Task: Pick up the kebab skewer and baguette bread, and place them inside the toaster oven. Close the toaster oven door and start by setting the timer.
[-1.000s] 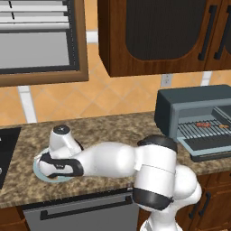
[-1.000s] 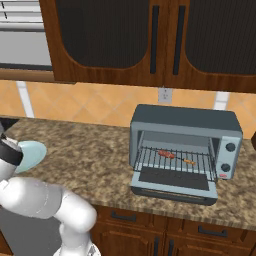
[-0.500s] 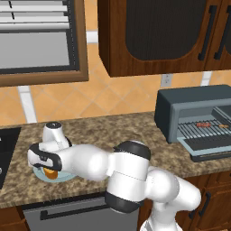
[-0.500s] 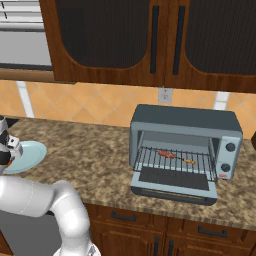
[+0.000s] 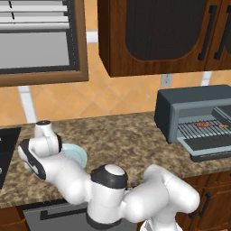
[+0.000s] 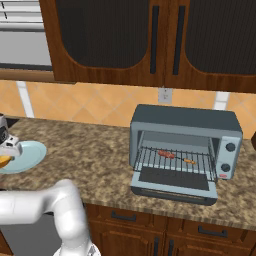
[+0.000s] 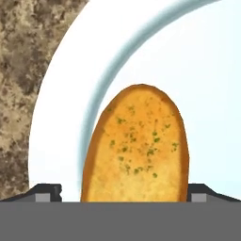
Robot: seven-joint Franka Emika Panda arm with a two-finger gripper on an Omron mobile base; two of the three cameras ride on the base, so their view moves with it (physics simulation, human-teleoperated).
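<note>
Since the earlier frame our arm has swung further left, over the plate [image 5: 80, 155]. We count one baguette bread [image 7: 136, 146], lying on that one pale plate, between the fingertips [image 7: 47, 192] of our gripper [image 7: 124, 194], whose jaws sit wide. One kebab skewer [image 6: 172, 156] rests on the rack inside the toaster oven [image 6: 185, 122], its door [image 6: 172, 187] down.

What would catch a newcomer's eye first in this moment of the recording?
The golden-orange herb-flecked baguette bread lies on the pale blue round plate, between the gripper's dark tips in the hand view. Far along the speckled brown stone counter, the dark slate-grey toaster oven stands with its door dropped open and the kebab skewer on its wire rack.
</note>
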